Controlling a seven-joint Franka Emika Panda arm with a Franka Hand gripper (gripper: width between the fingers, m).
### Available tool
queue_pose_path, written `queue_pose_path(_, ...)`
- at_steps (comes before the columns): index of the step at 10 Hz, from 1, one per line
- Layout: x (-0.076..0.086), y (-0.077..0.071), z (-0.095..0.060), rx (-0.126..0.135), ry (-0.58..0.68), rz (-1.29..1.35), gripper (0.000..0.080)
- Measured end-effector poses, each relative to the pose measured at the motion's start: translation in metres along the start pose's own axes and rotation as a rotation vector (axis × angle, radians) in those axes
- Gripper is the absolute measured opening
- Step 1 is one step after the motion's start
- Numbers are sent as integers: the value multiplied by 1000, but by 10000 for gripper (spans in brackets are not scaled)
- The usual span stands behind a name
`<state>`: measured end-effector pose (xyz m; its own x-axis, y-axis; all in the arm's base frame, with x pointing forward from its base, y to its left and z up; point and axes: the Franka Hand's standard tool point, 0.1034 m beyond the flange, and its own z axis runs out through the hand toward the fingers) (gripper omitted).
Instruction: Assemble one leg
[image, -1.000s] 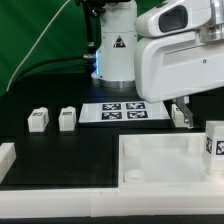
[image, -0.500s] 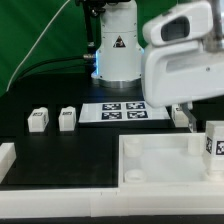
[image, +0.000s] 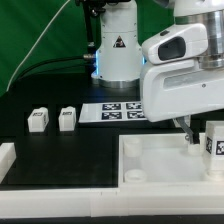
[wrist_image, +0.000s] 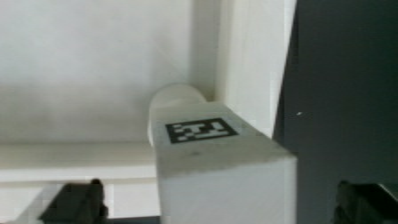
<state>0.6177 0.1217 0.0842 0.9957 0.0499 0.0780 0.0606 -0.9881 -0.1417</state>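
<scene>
A white block-shaped leg (wrist_image: 210, 165) with a square tag on its side stands at a corner of the large white panel (wrist_image: 89, 80). My gripper (wrist_image: 219, 203) is open, with one dark fingertip (wrist_image: 75, 200) on each side of this leg and not touching it. In the exterior view the leg (image: 214, 141) stands at the panel's (image: 160, 165) near corner on the exterior view's right, with my gripper (image: 190, 132) low beside it. Two more legs (image: 38, 120) (image: 68, 119) lie on the black table at the exterior view's left.
The marker board (image: 113, 111) lies on the table in front of the robot base (image: 115, 50). A white raised border (image: 60, 200) runs along the table's near edge and the exterior view's left side.
The arm has come down and a little toward the near side, bringing the fingers lower at the panel's corner. The legs and panel have not moved.
</scene>
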Motion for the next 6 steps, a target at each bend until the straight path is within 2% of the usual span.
queue_pose_path(3, 2, 1, -1, 0, 4, -4, 620)
queue_pose_path(4, 2, 2, -1, -1, 4, -9, 442)
queue_pose_path(5, 3, 5, -2, -2, 5, -19, 304)
queue_pose_path(6, 3, 9, -2, -4, 6, -25, 304)
